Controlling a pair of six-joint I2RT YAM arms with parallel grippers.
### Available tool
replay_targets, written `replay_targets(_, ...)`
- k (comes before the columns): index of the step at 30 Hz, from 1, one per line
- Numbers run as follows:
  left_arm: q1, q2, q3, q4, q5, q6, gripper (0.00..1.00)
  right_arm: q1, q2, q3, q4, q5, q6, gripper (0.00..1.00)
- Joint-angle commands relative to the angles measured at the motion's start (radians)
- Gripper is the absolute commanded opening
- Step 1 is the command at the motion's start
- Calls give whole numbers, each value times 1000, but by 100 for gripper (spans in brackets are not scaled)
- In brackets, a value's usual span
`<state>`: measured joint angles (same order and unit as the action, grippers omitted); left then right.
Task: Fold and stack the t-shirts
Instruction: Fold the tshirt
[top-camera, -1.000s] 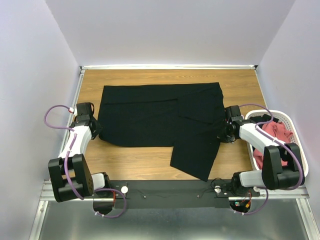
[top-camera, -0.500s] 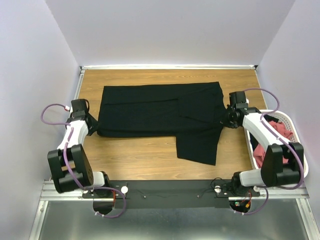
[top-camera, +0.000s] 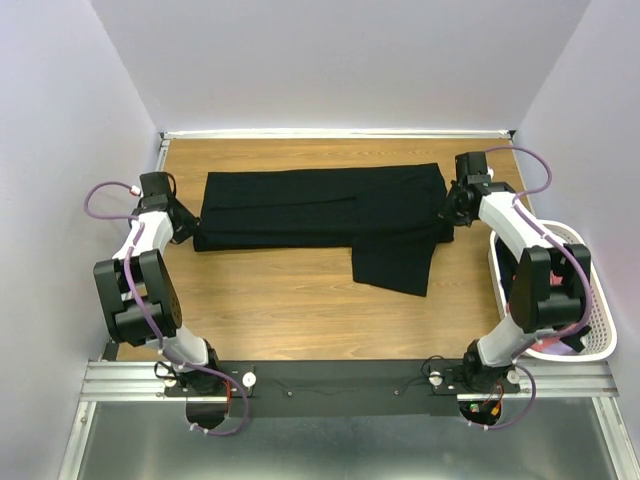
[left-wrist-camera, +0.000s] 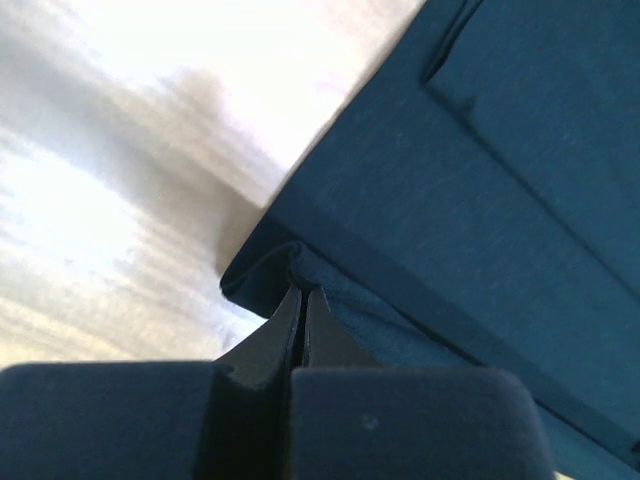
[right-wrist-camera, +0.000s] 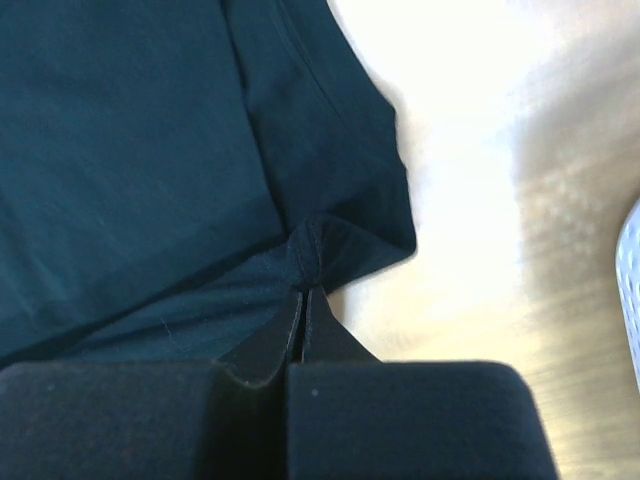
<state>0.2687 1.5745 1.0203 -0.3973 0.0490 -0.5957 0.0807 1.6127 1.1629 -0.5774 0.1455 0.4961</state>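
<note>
I am pinching the black t-shirt (top-camera: 320, 205), which is lying half-folded on the table (top-camera: 280, 300) beside the basket (top-camera: 603, 330). My left gripper (left-wrist-camera: 303, 292) is clamping the end far from the basket, my right gripper (right-wrist-camera: 305, 290) the end nearest it. The cloth is looking soft and limp, so I am judging the hemmed corners the surest hold.

Pale lilac walls (top-camera: 330, 60) enclose a wooden table (top-camera: 290, 310).
</note>
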Motion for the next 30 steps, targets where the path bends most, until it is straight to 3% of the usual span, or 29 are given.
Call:
replay_targets(1,-2,50,46,23,14,-10,0,-24,59,76,-2,62,-30,1)
replay_targets(12,-31,200,122,58,2,8,0,-47,157,129,4,65,-51,1)
replay_targets(30,-33,197,73,114,-41,-36,0,-52,177,167,39,68,-42,1)
